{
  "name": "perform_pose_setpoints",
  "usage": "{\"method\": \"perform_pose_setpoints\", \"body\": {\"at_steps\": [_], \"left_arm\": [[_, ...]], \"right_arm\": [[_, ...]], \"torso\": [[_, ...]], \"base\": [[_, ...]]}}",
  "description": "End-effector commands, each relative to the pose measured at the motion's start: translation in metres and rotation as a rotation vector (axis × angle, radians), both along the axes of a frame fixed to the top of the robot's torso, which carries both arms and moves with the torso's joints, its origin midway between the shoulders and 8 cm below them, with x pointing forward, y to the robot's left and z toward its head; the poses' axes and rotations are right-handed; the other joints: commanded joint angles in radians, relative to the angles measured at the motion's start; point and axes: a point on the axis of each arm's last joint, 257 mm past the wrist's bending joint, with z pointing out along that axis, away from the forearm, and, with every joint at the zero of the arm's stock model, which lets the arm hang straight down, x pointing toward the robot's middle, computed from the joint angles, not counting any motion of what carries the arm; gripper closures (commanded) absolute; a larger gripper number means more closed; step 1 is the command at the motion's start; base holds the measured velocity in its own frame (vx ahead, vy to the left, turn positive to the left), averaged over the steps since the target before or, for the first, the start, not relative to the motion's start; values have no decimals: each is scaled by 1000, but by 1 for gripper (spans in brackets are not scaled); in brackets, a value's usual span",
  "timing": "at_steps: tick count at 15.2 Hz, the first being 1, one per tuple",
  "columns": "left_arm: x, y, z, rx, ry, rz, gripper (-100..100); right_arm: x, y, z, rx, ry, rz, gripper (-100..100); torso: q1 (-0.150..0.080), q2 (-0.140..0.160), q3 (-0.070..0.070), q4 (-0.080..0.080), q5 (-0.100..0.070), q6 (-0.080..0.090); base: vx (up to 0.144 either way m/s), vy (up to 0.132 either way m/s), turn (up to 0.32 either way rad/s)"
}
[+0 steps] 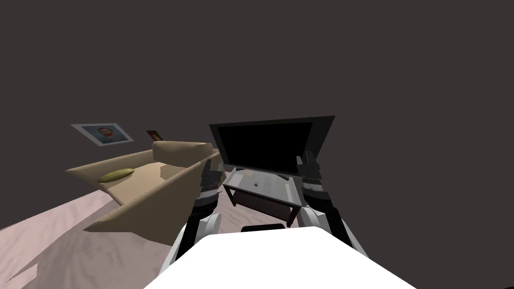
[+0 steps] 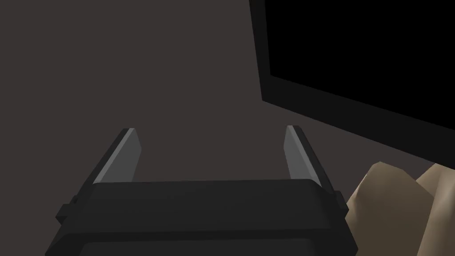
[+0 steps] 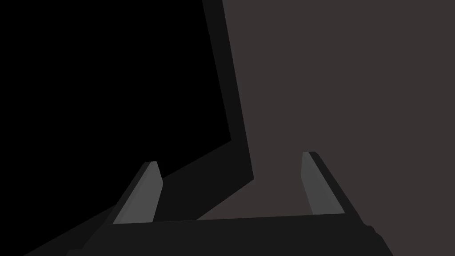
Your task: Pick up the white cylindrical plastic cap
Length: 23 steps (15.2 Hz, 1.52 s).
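**Two open grippers, one cap on the stand**

Spread wide and empty: left gripper, right gripper. Ahead between the two, one small dark cap near the middle of one low stand, before one black television. By the stand's left edge, one beige sofa.

A low stand with a grey tabletop sits on the pale, wood-grained floor. A big black television stands along the back of the tabletop. In front of the screen, near the middle of the bare part, lies one small dark cap, clear of the television's foot. A beige sofa stands on the floor just beside the stand.
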Motion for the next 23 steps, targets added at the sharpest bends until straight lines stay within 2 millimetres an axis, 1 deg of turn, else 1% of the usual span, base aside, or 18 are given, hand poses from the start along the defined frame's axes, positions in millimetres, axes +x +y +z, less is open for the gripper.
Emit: {"method": "perform_pose_setpoints", "body": {"at_steps": [1, 4, 5, 7, 8, 9, 10, 11, 12, 13, 14, 15, 16, 17, 18, 19, 20, 23], "left_arm": [[7, -3, -8, 21, 31, -25, -100], [23, -6, -29, 36, 103, -62, -100], [23, -6, -29, 36, 103, -62, -100], [37, -6, -50, 35, 169, -84, -100], [37, -6, -50, 33, 169, -85, -100], [45, -5, -61, 27, 206, -94, -100], [45, -5, -61, 27, 206, -94, -100], [53, -4, -74, 19, 246, -101, -100], [53, -4, -74, 19, 246, -101, -100], [61, -1, -88, 7, 288, -107, -100], [61, -1, -88, 7, 288, -107, -100], [70, 2, -102, -6, 333, -109, -100], [70, 2, -102, -7, 333, -110, -100], [78, 5, -118, -19, 378, -107, -100], [78, 5, -118, -25, 378, -110, -100], [86, 9, -132, -37, 422, -105, -100], [86, 10, -134, -45, 425, -108, -100], [101, 19, -164, -81, 513, -93, -100]], "right_arm": [[0, 0, 0, 0, 0, 0, 0], [0, 0, 0, 0, 0, 0, 0], [0, 0, 0, 0, 0, 0, 0], [0, 0, 0, 0, 0, 0, 0], [0, 0, 0, 0, 0, 0, 0], [0, 0, 0, 0, 0, 0, 0], [0, 0, 0, 0, 0, 0, 0], [0, 0, 0, 0, 0, 0, 0], [0, 0, 0, 0, 0, 0, 0], [0, 0, 0, 0, 0, 0, 0], [0, 0, 0, 0, 0, 0, 0], [0, 0, 0, 0, 0, 0, 0], [0, 0, 0, 0, 0, 0, 0], [0, 0, 0, 0, 0, 0, 0], [0, 0, 0, 0, 0, 0, 0], [0, 0, 0, 0, 0, 0, 0], [0, 0, 0, 0, 0, 0, 0], [0, 0, 0, 0, 0, 0, 0]], "torso": [[0, 0, 0, 0, 0, 0], [3, 1, 0, 0, 1, 0], [4, 1, 0, 0, 1, 0], [4, 1, 1, 0, 1, 0], [4, 1, 0, 0, 1, 0], [4, 1, 1, 0, 1, 0], [4, 1, 1, 0, 1, 0], [4, 1, 1, 0, 1, 0], [4, 1, 1, 0, 1, 0], [3, 1, 1, 0, 1, 0], [3, 1, 1, 0, 1, 0], [3, 1, 1, 0, 1, 0], [3, 1, 1, 0, 1, 0], [3, 1, 1, 0, 1, 0], [3, 1, 1, 0, 1, 0], [3, 1, 0, 0, 1, 0], [3, 1, 1, 0, 1, 0], [3, 2, 1, 0, 1, 0]], "base": [[-7, 13, -11], [-16, 45, -35], [-18, 52, -33], [-18, 49, -36], [-20, 50, -38], [-22, 50, -40], [-23, 42, -34], [-24, 43, -42], [-23, 38, -41], [-24, 38, -52], [-21, 38, -45], [-21, 38, -48], [-20, 34, -53], [-17, 39, -64], [-17, 38, -50], [-24, 37, -83], [-28, 38, -70], [-32, 34, -79]]}}
